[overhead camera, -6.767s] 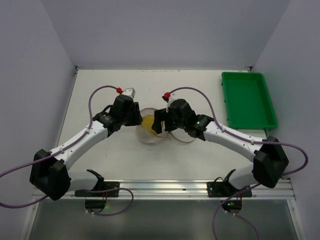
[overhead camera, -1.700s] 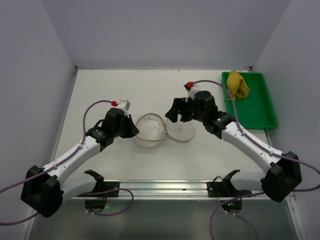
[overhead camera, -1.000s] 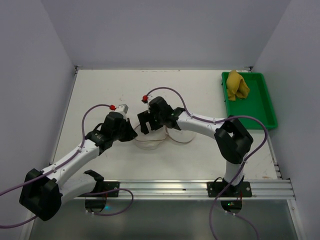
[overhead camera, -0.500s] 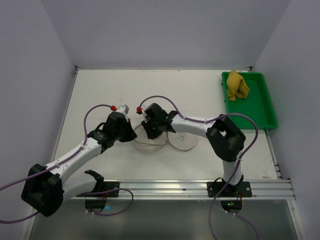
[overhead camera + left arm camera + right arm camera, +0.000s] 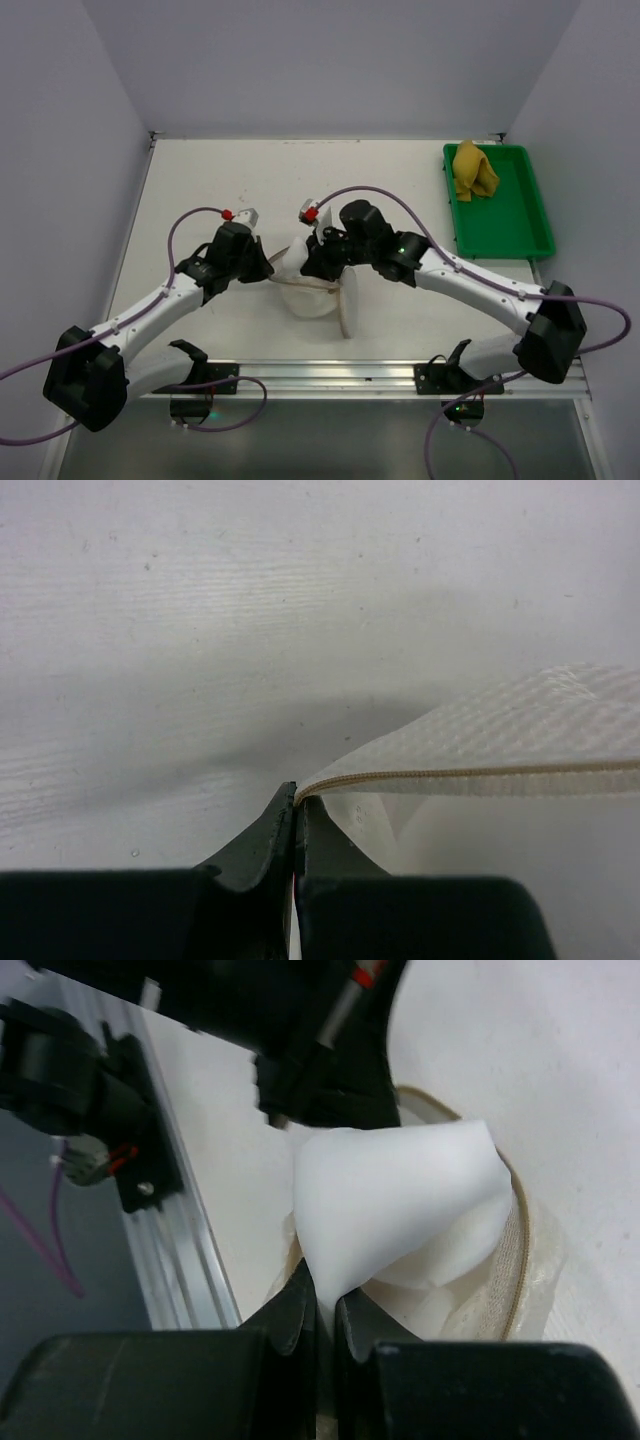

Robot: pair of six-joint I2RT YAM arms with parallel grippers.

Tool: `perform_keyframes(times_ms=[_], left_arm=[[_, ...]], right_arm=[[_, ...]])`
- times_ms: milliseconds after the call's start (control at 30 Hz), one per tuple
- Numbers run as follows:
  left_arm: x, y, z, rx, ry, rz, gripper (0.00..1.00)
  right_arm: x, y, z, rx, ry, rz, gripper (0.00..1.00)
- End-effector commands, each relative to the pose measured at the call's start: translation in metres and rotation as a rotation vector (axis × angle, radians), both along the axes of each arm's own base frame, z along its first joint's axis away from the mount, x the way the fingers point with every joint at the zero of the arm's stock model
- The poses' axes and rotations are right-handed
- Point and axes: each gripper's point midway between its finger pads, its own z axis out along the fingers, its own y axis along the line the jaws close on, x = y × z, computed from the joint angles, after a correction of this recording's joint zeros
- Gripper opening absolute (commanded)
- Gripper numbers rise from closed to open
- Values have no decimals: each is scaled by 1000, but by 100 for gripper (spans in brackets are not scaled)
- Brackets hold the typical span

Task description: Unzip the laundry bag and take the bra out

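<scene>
Two black grippers met at the cream-white round mesh laundry bag (image 5: 318,290) (image 5: 500,735) (image 5: 400,1195), near the middle of the white table (image 5: 200,185). The left gripper (image 5: 268,263) (image 5: 296,802) had its jaws pinched tight on the bag's tan corded rim at its left edge. The right gripper (image 5: 318,262) (image 5: 325,1305) was clamped on a smooth white padded piece coming out of the bag's opening, and its body hid the bag's far side from above. The mustard-yellow soft fabric bra (image 5: 474,170) lay crumpled at the far end of the green rectangular plastic tray (image 5: 505,252), well apart to the right.
</scene>
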Motion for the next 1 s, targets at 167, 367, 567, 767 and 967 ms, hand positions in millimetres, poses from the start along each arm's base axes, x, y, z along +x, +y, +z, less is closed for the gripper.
perform_keyframes(times_ms=[167,367,567,767,967], left_arm=[[-1,-14,20,-78,-16,-56,0],[-8,-31,38,-181,-60,-110,0],[-20,-53,21,-191,-16,-145,0],[-25,-64,23,-197,-42,-136,0],[-16,-44,16,-115,-56,-66,0]], right_arm=[[18,-7,133,474,-299,-140,0],[52,-17,176,653,-357,-357,0],[61,-16,231,848,-355,-424,0],[105,-53,227,833,-409,-694,0],[126,-116,226,727,-473,-856,0]])
